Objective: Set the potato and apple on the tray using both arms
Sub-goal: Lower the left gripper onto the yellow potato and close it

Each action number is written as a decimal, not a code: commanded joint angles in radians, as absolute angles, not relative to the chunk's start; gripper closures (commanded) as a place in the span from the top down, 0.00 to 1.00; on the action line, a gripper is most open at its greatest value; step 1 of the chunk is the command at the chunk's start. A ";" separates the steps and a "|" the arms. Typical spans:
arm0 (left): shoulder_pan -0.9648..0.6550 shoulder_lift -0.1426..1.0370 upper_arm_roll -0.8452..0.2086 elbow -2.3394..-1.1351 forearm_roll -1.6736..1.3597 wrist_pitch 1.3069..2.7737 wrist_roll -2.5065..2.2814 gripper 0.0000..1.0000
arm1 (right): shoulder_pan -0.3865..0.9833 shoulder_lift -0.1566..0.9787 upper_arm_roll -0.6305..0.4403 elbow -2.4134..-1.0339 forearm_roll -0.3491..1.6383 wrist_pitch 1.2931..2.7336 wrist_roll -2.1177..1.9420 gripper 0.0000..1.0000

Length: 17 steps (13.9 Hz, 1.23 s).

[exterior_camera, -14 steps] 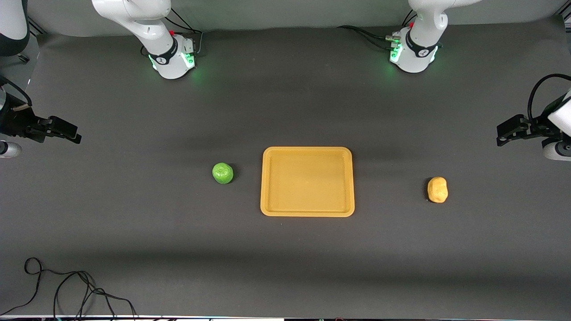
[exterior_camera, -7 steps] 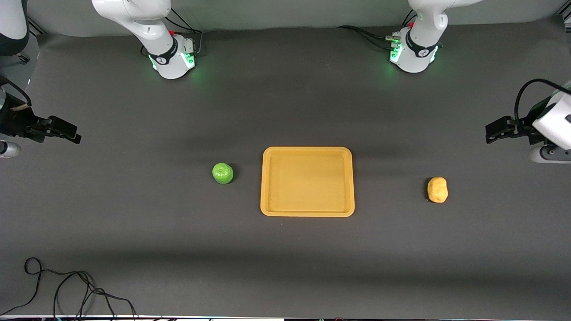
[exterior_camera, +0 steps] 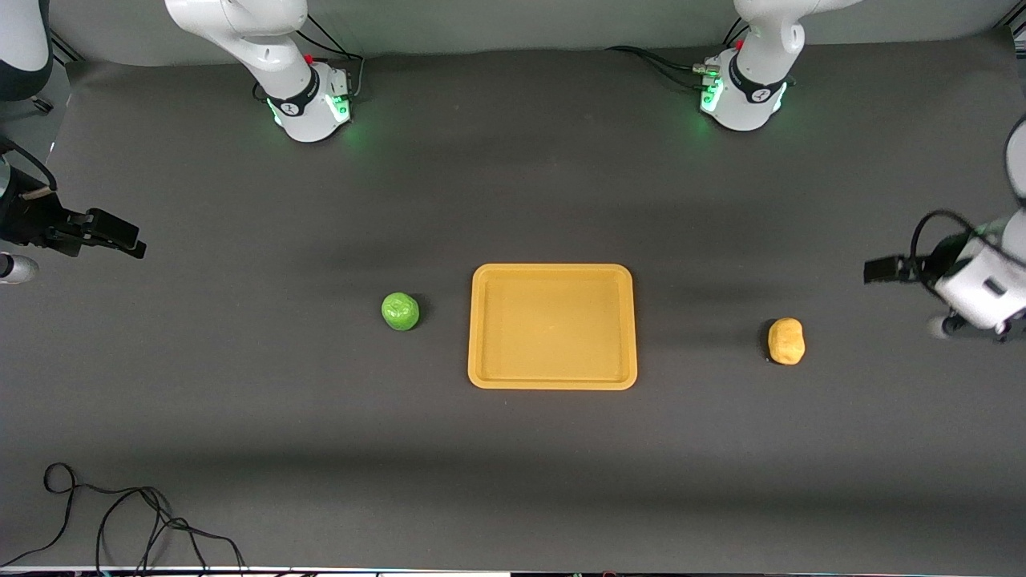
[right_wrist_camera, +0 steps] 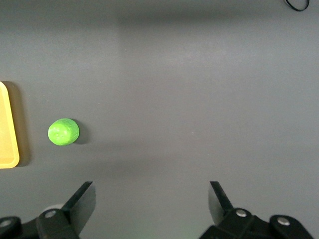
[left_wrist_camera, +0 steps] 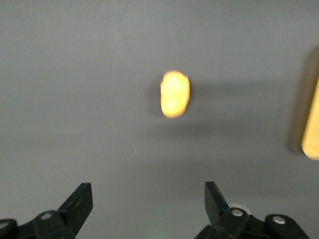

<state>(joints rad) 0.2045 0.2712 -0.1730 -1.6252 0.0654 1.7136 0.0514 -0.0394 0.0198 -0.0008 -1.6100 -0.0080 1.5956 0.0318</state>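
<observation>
Both my grippers, left [left_wrist_camera: 148,201] and right [right_wrist_camera: 152,201], hang fingers wide, empty; the potato [exterior_camera: 785,340] lies lengthwise toward the camera, apple [exterior_camera: 400,311] and tray [exterior_camera: 552,383] untouched.

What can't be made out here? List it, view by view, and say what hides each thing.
- Front view: the left gripper is motion-blurred near the frame edge; its fingers cannot be told apart there.
- Front view: the right gripper's fingers overlap, so its opening is hidden.
- Left wrist view: the potato is blurred, surface unreadable; the tray is cut off by the edge.
- Right wrist view: the tray is cut off too; the apple is too small for detail.
</observation>
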 commanded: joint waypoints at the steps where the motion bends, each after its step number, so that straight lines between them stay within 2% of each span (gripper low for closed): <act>1: 0.213 0.270 -0.178 -1.820 0.034 1.958 0.066 1.00 | -0.034 0.026 -0.005 -1.595 -0.012 1.591 0.040 1.00; 3: 0.215 0.355 -0.178 -1.836 0.029 2.052 0.069 1.00 | -0.035 0.026 -0.005 -1.595 -0.012 1.591 0.040 1.00; 5: 0.210 0.446 -0.183 -1.832 0.026 2.075 0.093 1.00 | -0.034 0.032 -0.005 -1.594 -0.012 1.591 0.040 1.00; 7: 0.218 0.489 -0.184 -1.825 0.025 2.095 0.162 0.99 | -0.034 0.035 -0.003 -1.586 -0.011 1.591 0.040 1.00; 9: 0.247 0.526 -0.186 -1.829 0.023 2.118 0.209 0.74 | -0.034 0.043 -0.003 -1.575 -0.011 1.591 0.041 1.00; 16: 0.227 0.581 -0.187 -1.822 -0.061 2.184 0.215 0.76 | -0.032 0.049 -0.003 -1.565 -0.005 1.591 0.040 1.00; 17: 0.227 0.583 -0.187 -1.821 -0.061 2.189 0.215 0.79 | -0.031 0.049 -0.003 -1.565 -0.006 1.591 0.040 1.00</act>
